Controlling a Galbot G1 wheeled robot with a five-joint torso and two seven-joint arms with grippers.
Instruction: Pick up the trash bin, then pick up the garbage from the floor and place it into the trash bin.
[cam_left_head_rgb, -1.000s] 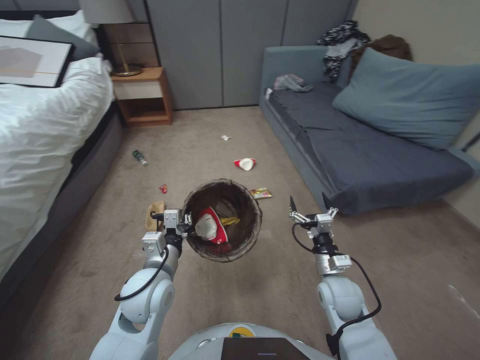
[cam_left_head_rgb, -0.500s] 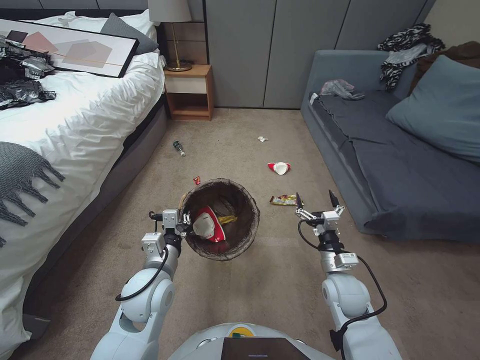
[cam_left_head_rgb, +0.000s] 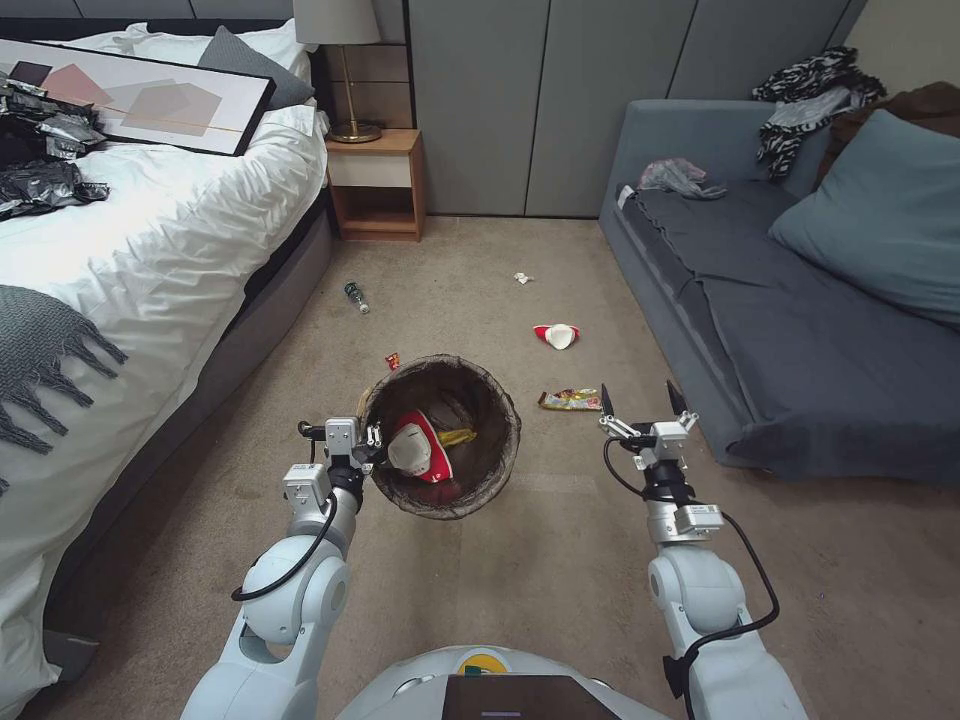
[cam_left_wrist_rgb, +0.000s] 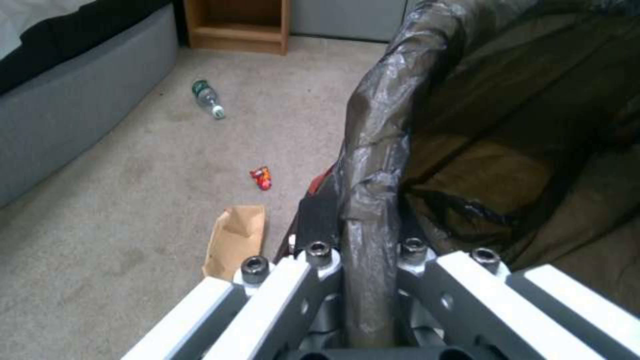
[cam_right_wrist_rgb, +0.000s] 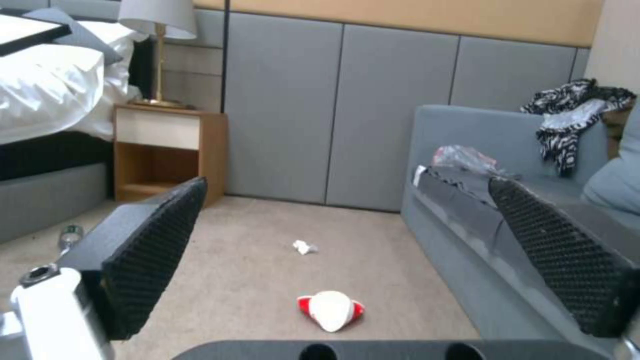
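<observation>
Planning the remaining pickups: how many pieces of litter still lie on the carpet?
6, though more may be hidden: green bottle near the bed, crumpled white paper, red-and-white paper cup, yellow snack wrapper, small red wrapper, brown paper bag beside the held bin.

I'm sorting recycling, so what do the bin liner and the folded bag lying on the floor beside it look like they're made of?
The trash bin liner looks like thin, glossy brown plastic film, crinkled where the left tool pinches it. The brown paper bag looks like matte kraft paper, creased flat.
</observation>
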